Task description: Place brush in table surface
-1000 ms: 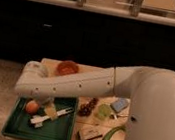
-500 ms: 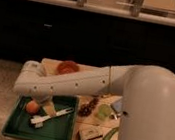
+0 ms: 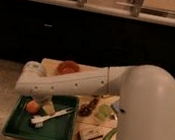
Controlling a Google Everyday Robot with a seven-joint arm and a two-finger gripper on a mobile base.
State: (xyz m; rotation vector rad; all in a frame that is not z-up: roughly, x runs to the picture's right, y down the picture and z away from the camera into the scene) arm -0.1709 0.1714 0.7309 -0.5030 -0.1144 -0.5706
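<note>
Arm reaches in from the big white body on the right and runs left across the tabletop [image 3: 49,65], with the wrist bending down over the back-left part of the dark green tray [image 3: 59,132].

End effector [image 3: 43,101] hangs just above the tray's back edge, close to the orange fruit [image 3: 33,106]. Open or closed: can't tell, since the arm and shadow hide it. Nothing is visibly held.

Brush [image 3: 52,117] is in the tray, not on the tabletop. It lies flat on the tray floor on a diagonal, bristled head toward front-left and handle tip toward back-right. Its handle passes just in front of the gripper's yellowish finger, and whether they touch I can't tell. It sits in front of and slightly right of the end effector, with no visible contact.

Tray sits at the front-left, overhanging or flush with the tabletop's left edge.

Other items on the tabletop:
- red-orange bowl [image 3: 68,67] at the back, partly behind the arm
- dark cluster, looks like grapes [image 3: 90,107], just right of the tray
- pale green item [image 3: 104,112] beside the grapes
- black-and-white block [image 3: 90,134] front-centre, right of the tray
- green-handled tool [image 3: 110,135] just right of the block, next to the robot body
</note>
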